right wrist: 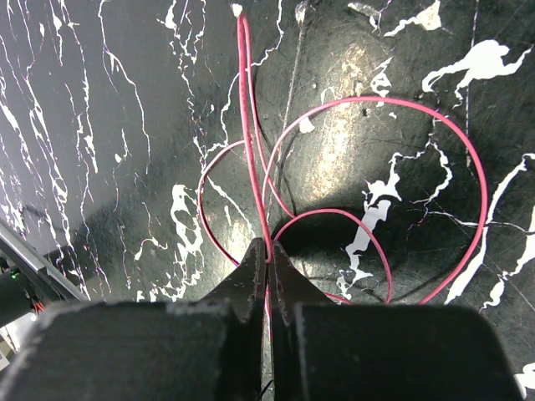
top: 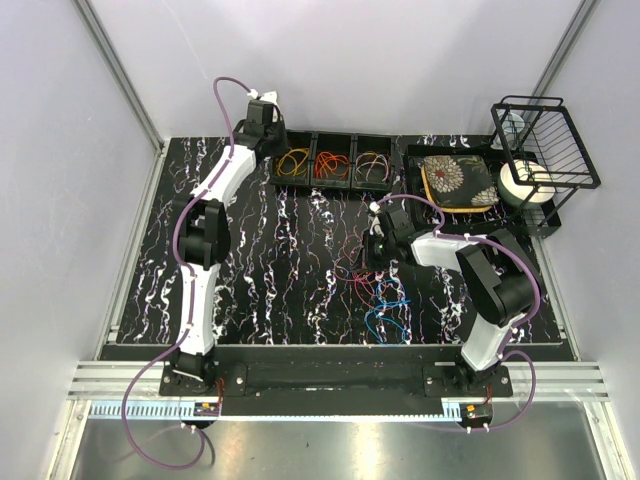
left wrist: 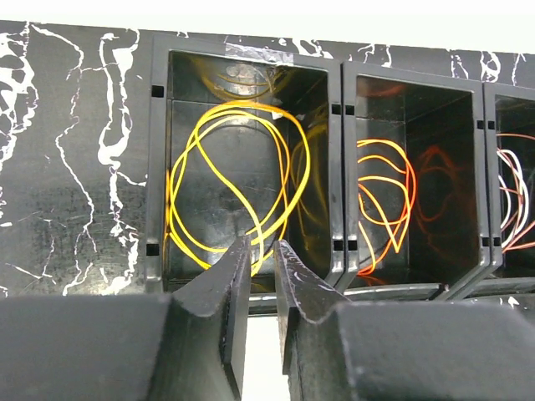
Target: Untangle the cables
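Several cables lie tangled on the black marbled table (top: 300, 250), red and pink loops (top: 362, 283) above a blue one (top: 385, 320). My right gripper (top: 378, 242) stands over the tangle's far edge. In the right wrist view it (right wrist: 269, 251) is shut on a pink-red cable (right wrist: 376, 100), whose loops spread over the table. My left gripper (top: 262, 105) hovers at the back by three black bins. Its jaws (left wrist: 262, 251) stand a narrow gap apart with nothing between them. Yellow cables (left wrist: 234, 180) lie in the left bin (left wrist: 159, 167), orange ones (left wrist: 389, 196) in the middle bin.
A third bin (left wrist: 489, 167) holds white and red-orange wires (left wrist: 517, 209). At the back right, a black tray (top: 415, 185) carries a flowered plate (top: 457, 182). A wire dish rack (top: 545, 140) and a white round thing (top: 522, 183) stand beside it.
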`<state>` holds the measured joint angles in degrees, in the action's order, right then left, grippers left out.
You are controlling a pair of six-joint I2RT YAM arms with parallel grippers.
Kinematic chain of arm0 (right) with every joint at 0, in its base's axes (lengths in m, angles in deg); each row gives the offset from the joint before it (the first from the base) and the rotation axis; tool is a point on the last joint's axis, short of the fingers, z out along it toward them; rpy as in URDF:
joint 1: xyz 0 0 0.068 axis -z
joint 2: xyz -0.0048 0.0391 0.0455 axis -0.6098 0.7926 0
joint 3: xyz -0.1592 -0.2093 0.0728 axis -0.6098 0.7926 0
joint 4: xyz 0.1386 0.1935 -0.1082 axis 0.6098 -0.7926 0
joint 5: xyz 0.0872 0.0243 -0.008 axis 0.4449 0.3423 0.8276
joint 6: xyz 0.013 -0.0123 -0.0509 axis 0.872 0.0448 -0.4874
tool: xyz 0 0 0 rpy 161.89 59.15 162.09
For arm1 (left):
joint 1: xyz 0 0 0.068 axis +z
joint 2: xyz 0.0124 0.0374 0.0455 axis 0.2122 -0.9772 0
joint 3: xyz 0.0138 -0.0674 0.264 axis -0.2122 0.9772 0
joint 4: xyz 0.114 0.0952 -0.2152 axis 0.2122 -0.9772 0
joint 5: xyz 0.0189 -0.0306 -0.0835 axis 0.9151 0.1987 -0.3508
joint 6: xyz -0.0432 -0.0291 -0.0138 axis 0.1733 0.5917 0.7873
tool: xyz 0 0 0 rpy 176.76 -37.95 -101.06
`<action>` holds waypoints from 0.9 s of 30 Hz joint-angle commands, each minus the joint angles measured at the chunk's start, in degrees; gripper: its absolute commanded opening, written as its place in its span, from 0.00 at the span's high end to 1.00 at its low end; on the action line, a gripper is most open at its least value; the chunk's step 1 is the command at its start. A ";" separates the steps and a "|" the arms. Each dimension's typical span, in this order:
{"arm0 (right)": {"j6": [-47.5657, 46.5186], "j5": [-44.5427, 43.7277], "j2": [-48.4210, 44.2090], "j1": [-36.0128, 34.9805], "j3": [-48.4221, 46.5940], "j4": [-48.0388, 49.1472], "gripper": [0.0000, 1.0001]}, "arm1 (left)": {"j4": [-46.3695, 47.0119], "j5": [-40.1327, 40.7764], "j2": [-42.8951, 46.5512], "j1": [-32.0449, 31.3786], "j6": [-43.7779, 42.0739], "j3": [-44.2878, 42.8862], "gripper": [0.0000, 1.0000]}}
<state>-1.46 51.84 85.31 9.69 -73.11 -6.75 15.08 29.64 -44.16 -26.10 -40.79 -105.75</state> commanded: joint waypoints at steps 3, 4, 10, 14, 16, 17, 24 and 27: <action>-1.29 -1.78 1.87 0.02 0.65 -2.31 1.00 | 0.66 -2.22 3.19 0.05 0.13 -1.02 0.78; -1.29 -1.78 1.78 0.02 0.56 -2.39 1.00 | 0.66 -2.05 3.28 0.05 0.31 -0.93 0.77; -1.38 -1.87 1.78 0.02 0.65 -2.30 1.00 | 0.13 -1.52 6.17 0.05 1.18 1.35 0.32; -1.21 -2.22 1.34 0.10 0.82 -2.22 1.00 | 0.04 0.32 10.12 0.05 1.54 6.18 0.01; -0.86 -2.57 0.99 0.02 1.08 -1.96 1.00 | 0.22 1.03 13.20 0.05 1.63 9.42 0.01; -0.77 -2.75 0.81 0.02 1.17 -1.95 1.00 | 0.04 0.94 14.34 -0.04 1.54 10.49 0.01; 1.07 -2.75 -5.86 -0.07 -1.09 -4.85 1.00 | -0.84 -0.90 28.38 0.05 2.50 24.87 0.01; 2.66 -2.31 -10.95 -0.16 -5.83 -8.80 1.00 | -0.84 -4.93 35.15 -0.04 5.30 32.35 0.01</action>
<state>-0.57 50.38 82.36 9.67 -73.11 -10.62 13.72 29.14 -18.82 -26.12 -38.76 -80.72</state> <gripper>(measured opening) 0.011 0.987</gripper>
